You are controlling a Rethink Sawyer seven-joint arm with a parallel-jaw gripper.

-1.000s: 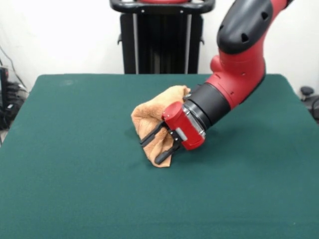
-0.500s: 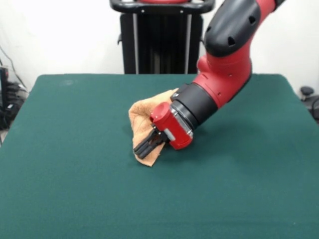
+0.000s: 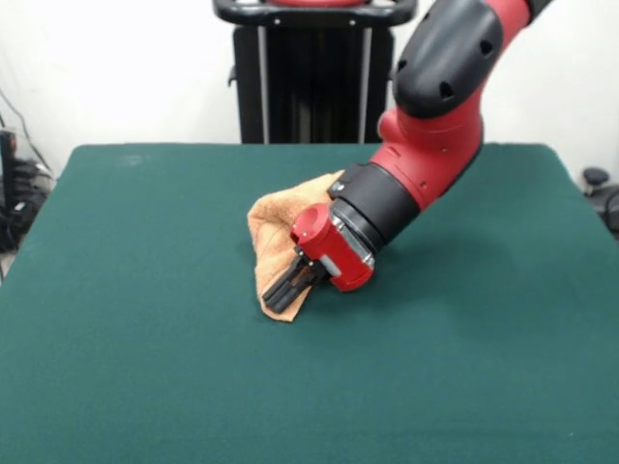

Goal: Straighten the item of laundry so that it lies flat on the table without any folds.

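Note:
The item of laundry (image 3: 274, 232), a light orange-tan towel, lies bunched and folded near the middle of the dark green table (image 3: 126, 319). My gripper (image 3: 281, 293) reaches down at a slant from the right onto the towel's near corner. Its black fingers (image 3: 290, 283) are pressed together on the towel's lower edge, so it is shut on the cloth. The red arm hides the right part of the towel.
The red and black arm (image 3: 426, 135) slopes down from the upper right across the table's middle. The table's edges show at the left, right and back.
The fingers stood apart over the towel one second ago and have shut on its near corner. The arm shifted left, and the towel's lower part moved slightly left with it.

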